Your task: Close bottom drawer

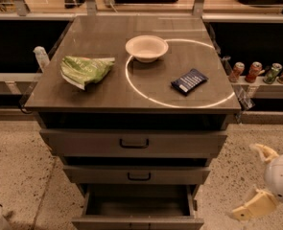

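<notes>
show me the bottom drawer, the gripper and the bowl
bottom drawer (pixel 138 206), camera view, floor of its open tray
gripper (pixel 241 182), camera view, lower right, midway between its fingertips
bowl (pixel 147 47), camera view, its inside

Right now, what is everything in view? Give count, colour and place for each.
cabinet: one, grey, centre
top drawer: one, grey, just under the cabinet top
middle drawer: one, grey, below that
bottom drawer: one, grey, lowest, pulled open
bowl: one, white, back centre of the top
bag: one, green, left side of the top
packet: one, dark blue, right side of the top
ring: one, white, on the top around the packet
cans: four, mixed colours, shelf at right
bottle: one, pale, left of the cabinet
gripper: one, cream, lower right beside the drawers, jaws apart
</notes>
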Available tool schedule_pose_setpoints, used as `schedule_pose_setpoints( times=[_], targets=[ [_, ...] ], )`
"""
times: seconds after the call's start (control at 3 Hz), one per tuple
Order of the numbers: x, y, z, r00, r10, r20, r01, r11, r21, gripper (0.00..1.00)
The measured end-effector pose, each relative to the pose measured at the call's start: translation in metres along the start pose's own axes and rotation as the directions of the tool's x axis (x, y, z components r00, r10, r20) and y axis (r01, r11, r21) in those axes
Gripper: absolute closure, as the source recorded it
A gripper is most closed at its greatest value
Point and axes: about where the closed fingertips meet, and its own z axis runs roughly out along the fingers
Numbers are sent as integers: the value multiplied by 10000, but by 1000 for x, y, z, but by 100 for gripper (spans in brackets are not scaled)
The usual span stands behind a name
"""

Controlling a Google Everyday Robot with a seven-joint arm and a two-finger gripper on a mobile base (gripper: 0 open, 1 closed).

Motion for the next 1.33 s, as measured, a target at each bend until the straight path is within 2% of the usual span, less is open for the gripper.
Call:
schedule_pose_setpoints(
  times=[0.33, 0.67, 1.0, 1.33],
  targets=[
    [31, -4, 41, 9966, 711, 416, -692, 9965, -461, 0],
    [58, 6, 72, 9864, 1581, 438, -1519, 9810, -1208, 0],
    [60, 6, 75, 9857, 1625, 443, -1558, 9795, -1276, 0],
    [60, 6, 75, 9857, 1625, 443, -1558, 9795, -1276, 19]
  ],
)
